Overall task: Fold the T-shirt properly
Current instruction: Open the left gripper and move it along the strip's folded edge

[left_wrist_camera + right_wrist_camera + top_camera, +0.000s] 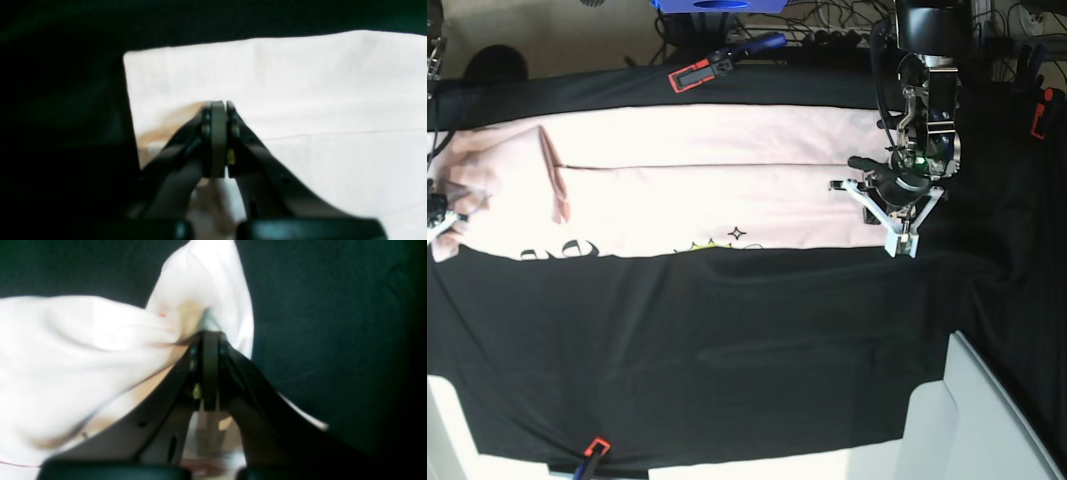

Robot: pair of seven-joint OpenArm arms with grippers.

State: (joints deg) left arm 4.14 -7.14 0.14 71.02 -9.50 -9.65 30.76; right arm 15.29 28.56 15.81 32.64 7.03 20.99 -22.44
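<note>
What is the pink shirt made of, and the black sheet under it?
The T-shirt looks like soft, matte woven or knit cloth, maybe cotton: it creases and bunches where it is pinched. The black table cloth also looks like matte fabric: it shows gentle wrinkles and is held by clamps at its edge.

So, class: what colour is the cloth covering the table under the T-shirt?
Black cloth; the base view shows it best, under the pale pink T-shirt.

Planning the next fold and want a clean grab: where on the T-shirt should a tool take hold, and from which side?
I'd grip the T-shirt at the corners of its near long edge, the one with the black lettering. It lies flat and straight along the black table cloth, so coming from the near side over bare cloth lets a tool pinch the edge without bunching the fabric. Both tools already sit at the shirt's ends.
</note>
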